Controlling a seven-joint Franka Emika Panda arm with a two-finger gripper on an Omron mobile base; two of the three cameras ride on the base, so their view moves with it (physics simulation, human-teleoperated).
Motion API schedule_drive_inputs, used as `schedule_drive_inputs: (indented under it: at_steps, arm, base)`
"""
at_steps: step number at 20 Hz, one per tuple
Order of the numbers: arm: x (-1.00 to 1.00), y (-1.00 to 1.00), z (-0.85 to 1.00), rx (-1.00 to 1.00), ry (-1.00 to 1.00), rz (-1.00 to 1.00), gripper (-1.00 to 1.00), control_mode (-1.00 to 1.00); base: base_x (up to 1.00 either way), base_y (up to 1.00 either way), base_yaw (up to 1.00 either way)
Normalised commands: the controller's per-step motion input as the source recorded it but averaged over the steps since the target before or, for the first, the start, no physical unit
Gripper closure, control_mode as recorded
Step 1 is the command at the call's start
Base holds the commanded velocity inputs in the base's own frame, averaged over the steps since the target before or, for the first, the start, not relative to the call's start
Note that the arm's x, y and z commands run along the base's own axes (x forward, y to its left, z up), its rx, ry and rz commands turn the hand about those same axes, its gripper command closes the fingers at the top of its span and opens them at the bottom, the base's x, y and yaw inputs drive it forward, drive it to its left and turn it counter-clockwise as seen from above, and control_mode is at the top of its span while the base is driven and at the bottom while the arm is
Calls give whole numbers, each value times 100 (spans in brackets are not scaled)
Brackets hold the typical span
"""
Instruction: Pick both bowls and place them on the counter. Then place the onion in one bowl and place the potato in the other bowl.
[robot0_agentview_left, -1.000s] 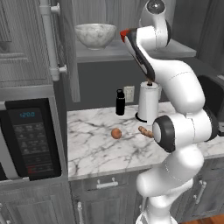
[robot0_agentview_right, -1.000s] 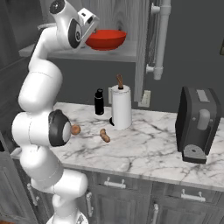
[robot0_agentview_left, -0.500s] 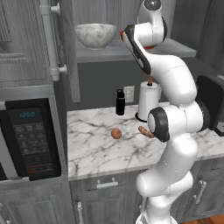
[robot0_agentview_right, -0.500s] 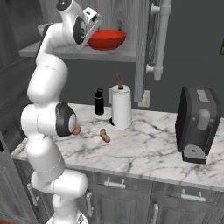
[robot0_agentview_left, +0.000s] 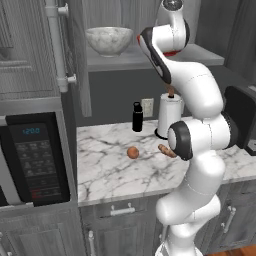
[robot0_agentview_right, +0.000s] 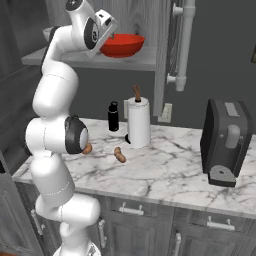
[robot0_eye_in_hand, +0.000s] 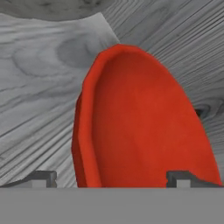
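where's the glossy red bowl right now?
The glossy red bowl sits on the plain grey shelf above the counter, directly in front of the open hand; in the right base view it is above the paper towel roll.

Red bowl (robot0_eye_in_hand: 144, 127) cut off below.

Glossy white arm (robot0_agentview_left: 200, 95), dark joints

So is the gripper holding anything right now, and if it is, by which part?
Nothing is held. The gripper is open, its fingertips to either side of the red bowl's near rim, not closed on it. The bowl sits on the shelf.
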Motion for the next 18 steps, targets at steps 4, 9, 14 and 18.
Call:
schedule_drive_inputs:
  at_steps: [4,9,14,18]
  arm:
    - [0,0,-37,0,2,0,100,-100]
    - [0,0,-21,0,0,0,100,-100]
    - [-13,0,-11,0,-1,0,100,-100]
    - [-79,2,0,0,-11,0,100,-100]
  base:
    - [0,0,0]
    - [0,0,0]
    - [0,0,0]
    - [0,0,0]
